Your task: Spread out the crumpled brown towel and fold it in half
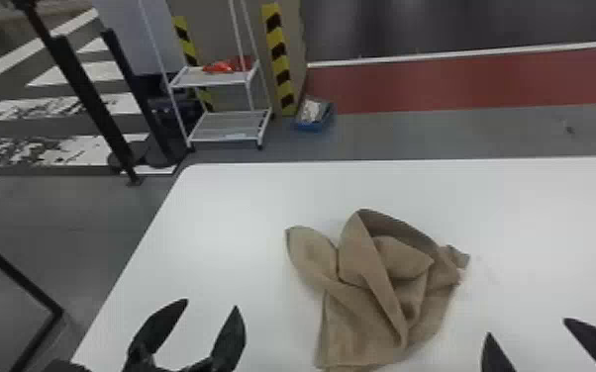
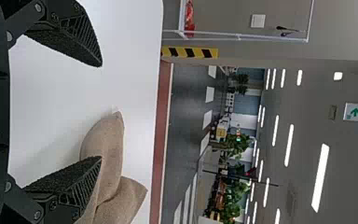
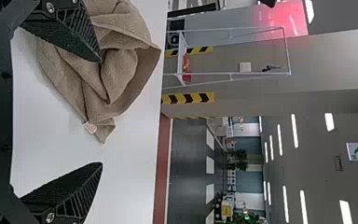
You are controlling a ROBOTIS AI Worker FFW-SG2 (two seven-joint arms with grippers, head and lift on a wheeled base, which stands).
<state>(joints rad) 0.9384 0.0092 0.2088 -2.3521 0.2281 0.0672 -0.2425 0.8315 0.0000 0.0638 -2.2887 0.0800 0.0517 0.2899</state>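
While the brown towel (image 1: 361,252) lies rumpled on the white table (image 1: 213,222), my left gripper (image 1: 211,303) and my right gripper (image 1: 527,327) flank its near part, apart from it, fingers spread wide around nothing. Beyond stands a white cart (image 1: 230,123).

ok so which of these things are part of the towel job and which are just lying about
For the job:
- brown towel, crumpled on the table
- white table, the work surface
- left claw, open
- right claw, open

Just about:
- white cart beyond the table
- red item on its upper shelf
- blue box on the floor
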